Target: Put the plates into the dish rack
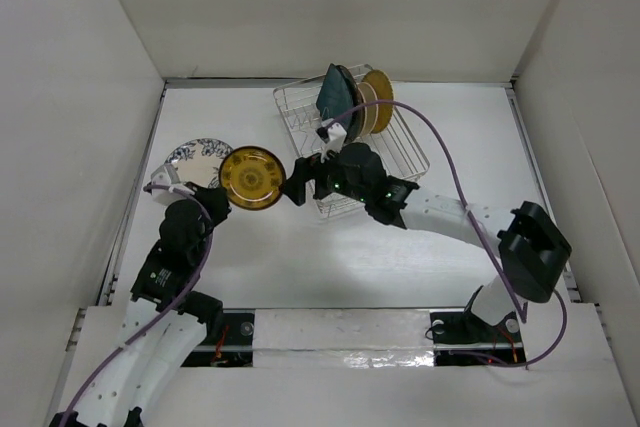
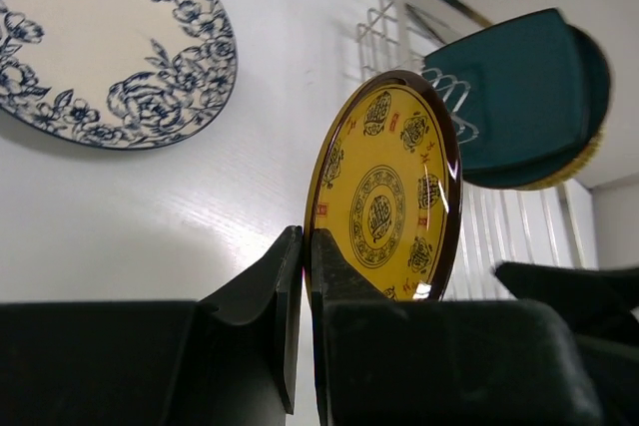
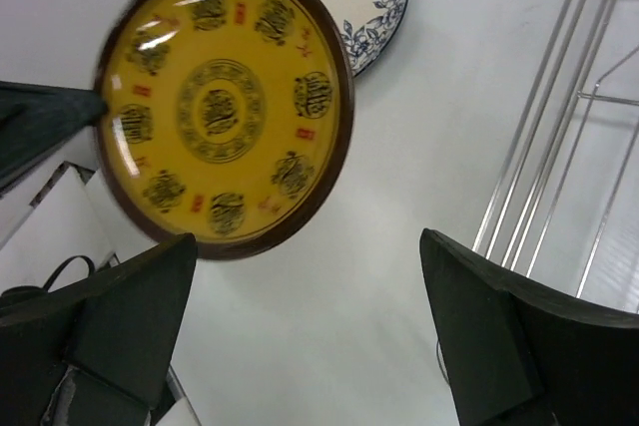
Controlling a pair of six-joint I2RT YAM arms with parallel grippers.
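While the left tool (image 2: 306, 244) clamps the yellow plate (image 2: 384, 197), right tool (image 3: 308, 281) gapes.

Finish notes: the round yellow patterned plate (image 3: 222, 107) is glazed and high-gloss, with bright highlights on its face and dark rim. The round blue-white floral plate (image 2: 100, 37) has a smooth glaze with a softer sheen. The squarish dark teal plate (image 2: 519, 97) looks satin. The silver wire dish rack (image 1: 298, 112) is bright bare metal. The white table (image 2: 150, 216) is matt with a faint fine grain. On the left gripper (image 2: 307, 246), the fingers (image 2: 265, 296) look like matt black plastic.

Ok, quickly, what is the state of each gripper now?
Left gripper: closed on the rim of the yellow plate.
Right gripper: open, holding nothing.
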